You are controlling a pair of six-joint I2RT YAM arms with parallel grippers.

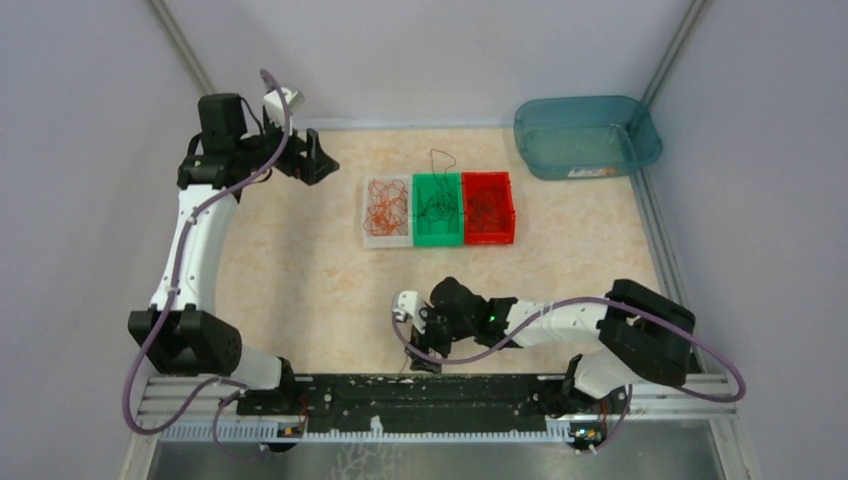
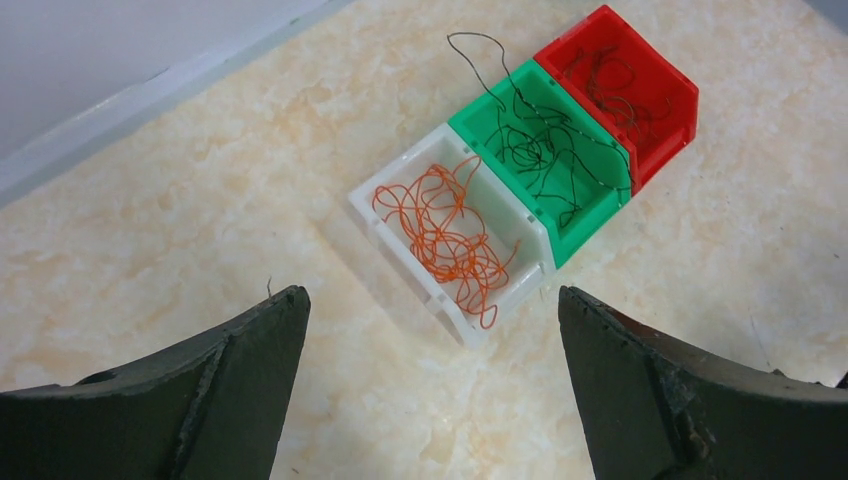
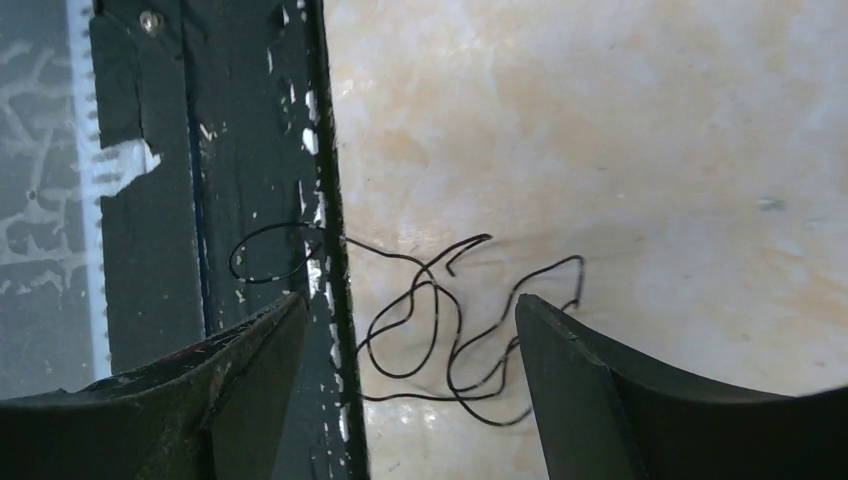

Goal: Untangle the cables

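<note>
Orange cables point(image 2: 450, 235) lie coiled in a white bin point(image 2: 395, 190); they also show in the top view point(image 1: 385, 205). Black cables point(image 2: 535, 150) fill a green bin point(image 2: 600, 215), one loop reaching out over its far rim. Dark cables point(image 2: 615, 85) lie in a red bin point(image 2: 670, 90). A loose black cable point(image 3: 440, 320) lies curled on the table at the near edge, one loop over the black rail point(image 3: 250, 150). My right gripper point(image 3: 410, 310) is open just above it, jaws either side. My left gripper point(image 2: 430, 300) is open and empty, high at the far left.
A teal tub point(image 1: 585, 135) stands at the back right corner. The three bins point(image 1: 440, 208) sit side by side mid-table. The black rail point(image 1: 420, 390) runs along the near edge under my right gripper point(image 1: 415, 335). Grey walls close in the sides.
</note>
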